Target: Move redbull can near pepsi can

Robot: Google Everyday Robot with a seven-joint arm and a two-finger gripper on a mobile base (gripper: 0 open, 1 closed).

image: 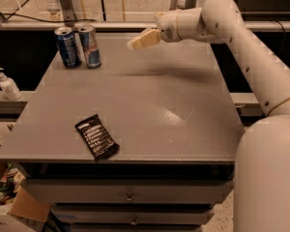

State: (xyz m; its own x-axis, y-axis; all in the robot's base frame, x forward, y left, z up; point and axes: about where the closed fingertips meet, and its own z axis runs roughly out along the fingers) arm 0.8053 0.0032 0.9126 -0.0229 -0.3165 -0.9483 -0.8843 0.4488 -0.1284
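The redbull can [89, 46] stands upright just beside the pepsi can [67, 46] at the far left corner of the table [159, 110]. The gripper [144, 39] hangs above the far edge, right of both; open or closed, I cannot tell

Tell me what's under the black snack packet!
The black snack packet lies flat on the grey table, so only tabletop shows around it; the patch beneath is covered. The gripper hangs over the far side, apart from the redbull can.

White rounded arm [246, 37]; tan jaws over table's [183, 110] rear.
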